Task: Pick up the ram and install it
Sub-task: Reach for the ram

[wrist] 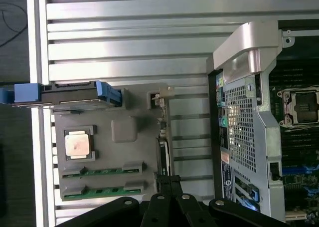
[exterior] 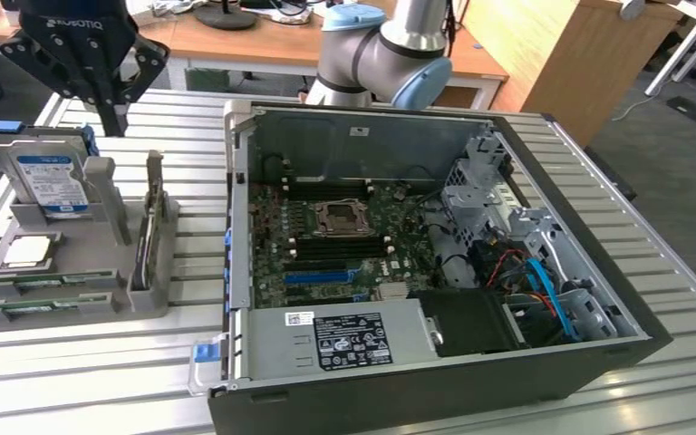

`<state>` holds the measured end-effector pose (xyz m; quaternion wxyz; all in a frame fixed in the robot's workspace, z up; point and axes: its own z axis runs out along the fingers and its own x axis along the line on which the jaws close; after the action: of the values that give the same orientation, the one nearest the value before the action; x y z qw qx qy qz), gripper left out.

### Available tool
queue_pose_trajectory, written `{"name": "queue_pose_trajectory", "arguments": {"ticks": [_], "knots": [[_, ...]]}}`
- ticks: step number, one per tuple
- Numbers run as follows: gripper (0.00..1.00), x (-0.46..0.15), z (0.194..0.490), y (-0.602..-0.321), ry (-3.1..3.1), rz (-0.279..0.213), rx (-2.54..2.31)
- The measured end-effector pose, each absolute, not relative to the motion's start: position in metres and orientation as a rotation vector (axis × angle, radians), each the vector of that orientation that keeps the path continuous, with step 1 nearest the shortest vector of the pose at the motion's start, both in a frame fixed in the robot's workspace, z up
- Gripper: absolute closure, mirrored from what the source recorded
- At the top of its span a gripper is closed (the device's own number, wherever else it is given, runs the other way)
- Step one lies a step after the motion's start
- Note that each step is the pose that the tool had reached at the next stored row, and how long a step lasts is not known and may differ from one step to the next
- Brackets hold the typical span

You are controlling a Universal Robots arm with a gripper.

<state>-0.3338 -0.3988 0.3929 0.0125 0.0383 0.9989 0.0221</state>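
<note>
We saw the pincer [exterior: 111,120] hanging above the far end of a grey holder [exterior: 76,319] on the slatted metal worktop [exterior: 82,385]. Its fingers were pressed together and held nothing, and in the wrist view the pincer [wrist: 169,183] showed the same closed tips.

Starting at the exterior view's left, a blue-labelled hard drive [exterior: 48,181] stood propped on edge just below the pincer and slightly to that side. Lower down from the pincer, nearer the holder's front, a square silver CPU [exterior: 30,252] lay flat. Past it, two green sticks [exterior: 52,283] lay flat in their own recesses.

An expansion card stood on its long edge in a narrow slot along the holder's side toward the exterior view's right. It was almost straight beneath the pincer but apart from it. In the wrist view the closed tips lined up with the expansion card, seen edge-on.

Further from the pincer, toward the exterior view's right, an open computer case [exterior: 445,399] lay on the worktop. Its motherboard [exterior: 323,258] was exposed, with a CPU socket [exterior: 341,217] near the middle and a labelled power supply [exterior: 336,331] along the near side.
</note>
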Motion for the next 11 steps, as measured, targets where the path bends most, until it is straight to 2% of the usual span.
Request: {"name": "queue_pose_trajectory", "arguments": {"ticks": [11], "knots": [[0.89,-0.357,0.393,-0.399,3.114,0.069,0.119]]}}
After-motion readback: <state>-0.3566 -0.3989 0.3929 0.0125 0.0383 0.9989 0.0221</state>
